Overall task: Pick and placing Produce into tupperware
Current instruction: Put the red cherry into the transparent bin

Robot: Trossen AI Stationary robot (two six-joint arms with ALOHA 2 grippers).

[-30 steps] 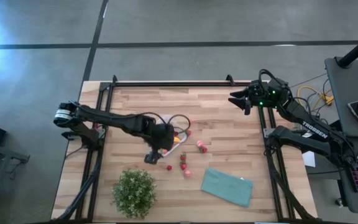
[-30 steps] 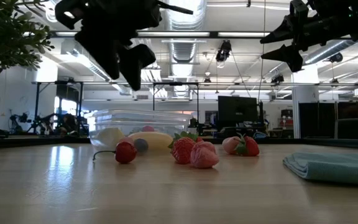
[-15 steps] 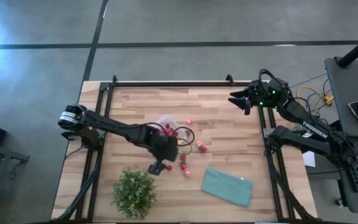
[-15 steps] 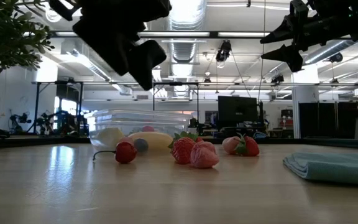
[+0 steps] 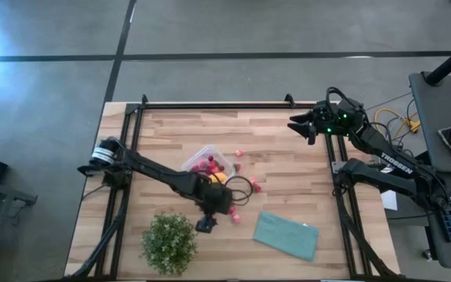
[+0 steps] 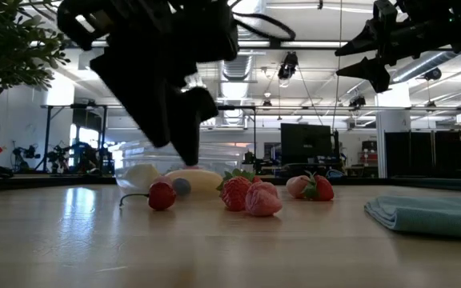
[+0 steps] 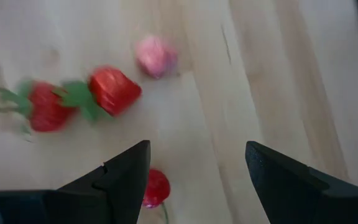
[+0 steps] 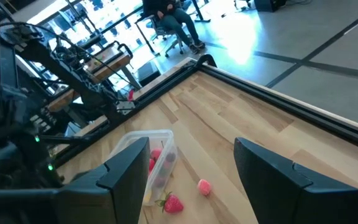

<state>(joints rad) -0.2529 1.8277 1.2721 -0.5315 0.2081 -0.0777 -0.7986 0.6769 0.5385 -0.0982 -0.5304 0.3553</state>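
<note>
The clear tupperware rests on its base at mid-table with several red fruits inside. A yellow banana lies at its near corner; inside or beside it, I cannot tell. Loose strawberries, a pink fruit and a small red fruit lie on the wood. My left gripper hangs open above the table near these fruits, slanting down, nothing between its fingers. It shows dark and blurred in the low view. My right gripper waits open, high at the far right.
A teal folded cloth lies near the front right. A green potted plant stands at the front edge, close to my left arm. More strawberries lie right of the tupperware. A black frame rail runs along the far edge.
My left gripper has swung from over the tupperware toward the table's near edge and right, sinking lower toward the loose strawberries. Its fingers have stayed open. The tupperware now shows uncovered from above. The fruits have not moved.
</note>
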